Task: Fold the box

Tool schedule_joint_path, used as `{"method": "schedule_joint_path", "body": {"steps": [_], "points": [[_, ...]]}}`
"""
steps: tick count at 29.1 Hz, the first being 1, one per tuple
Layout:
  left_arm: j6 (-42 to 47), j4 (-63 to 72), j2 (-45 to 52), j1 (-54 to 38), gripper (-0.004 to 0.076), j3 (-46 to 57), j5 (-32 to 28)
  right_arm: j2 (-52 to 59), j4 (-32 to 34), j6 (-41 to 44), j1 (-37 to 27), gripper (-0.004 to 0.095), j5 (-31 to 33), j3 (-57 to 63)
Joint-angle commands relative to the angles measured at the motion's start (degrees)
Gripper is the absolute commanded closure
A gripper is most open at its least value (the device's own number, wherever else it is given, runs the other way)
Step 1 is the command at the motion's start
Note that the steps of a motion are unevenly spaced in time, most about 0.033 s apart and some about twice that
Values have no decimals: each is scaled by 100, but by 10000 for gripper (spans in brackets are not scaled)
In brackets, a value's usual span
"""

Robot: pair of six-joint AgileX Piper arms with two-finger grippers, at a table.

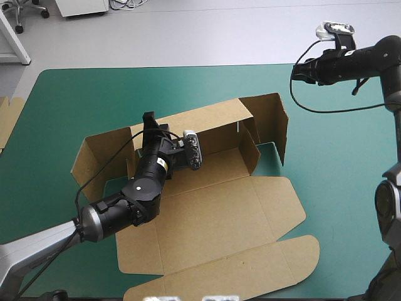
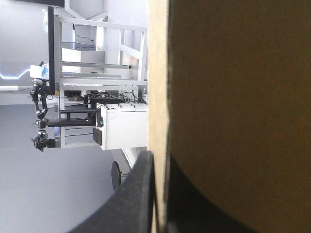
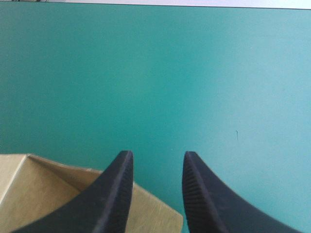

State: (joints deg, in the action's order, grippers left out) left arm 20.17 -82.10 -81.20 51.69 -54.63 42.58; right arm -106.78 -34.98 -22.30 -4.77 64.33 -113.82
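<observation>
My left hand (image 2: 158, 158) has its 2 black fingers (image 2: 129, 204) pinched almost together on a sheet of brown board. The sheet's pale cut edge runs straight between them. 1 finger lies on the outer face, and the other is a dark shape against the inner face. That sheet is the back wall (image 1: 200, 122) of the box (image 1: 213, 219), which sits in the middle of the desk (image 1: 338, 163) on its teal-green cover.

Seen from above, I reach in from the near left corner, over the box's left part, and grip the back wall's top edge toward its left end. The back wall stands raised. So do the 2 end walls: the left wall (image 1: 103, 153) at the floor's left end, and the right wall (image 1: 272, 122) beyond its right end, with a smaller flap (image 1: 250, 150) upright just inside it. The lid (image 1: 219, 219) lies flat on the cover toward the near edge, its long tuck flap (image 1: 238, 276) nearest of all.

My right hand (image 3: 154, 158) hangs above the desk's far right part, well apart from the left hand. Its 2 fingers stand apart with a clear gap and hold nothing. Under 1 of them a corner of the brown board shows, and ahead lies teal-green cover. A strip of spare board (image 1: 9, 116) shows at the desk's left edge.
</observation>
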Motion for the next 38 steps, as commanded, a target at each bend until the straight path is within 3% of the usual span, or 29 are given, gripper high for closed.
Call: {"method": "schedule_joint_path", "body": {"steps": [1,12,17,28,34,38], "points": [[105,-199,144,38,734,-121,-75,-211,-171,195,-29,585,-118,-722],[105,-554,144,38,734,-121,-77,-1239,-200,109,377,669,51,-1041],[127,-724,144,38,734,-121,-104,-1349,-217,-59,551,669,490,-1041],[384,-1387,144,-194,734,-121,-296,-613,-320,-435,419,670,700,132],[384,-1374,136,-194,734,-121,-534,-160,-1127,-1012,352,670,605,879],[384,-1345,-11,-194,734,-121,-463,34,-1143,-1162,352,670,605,1308]]}}
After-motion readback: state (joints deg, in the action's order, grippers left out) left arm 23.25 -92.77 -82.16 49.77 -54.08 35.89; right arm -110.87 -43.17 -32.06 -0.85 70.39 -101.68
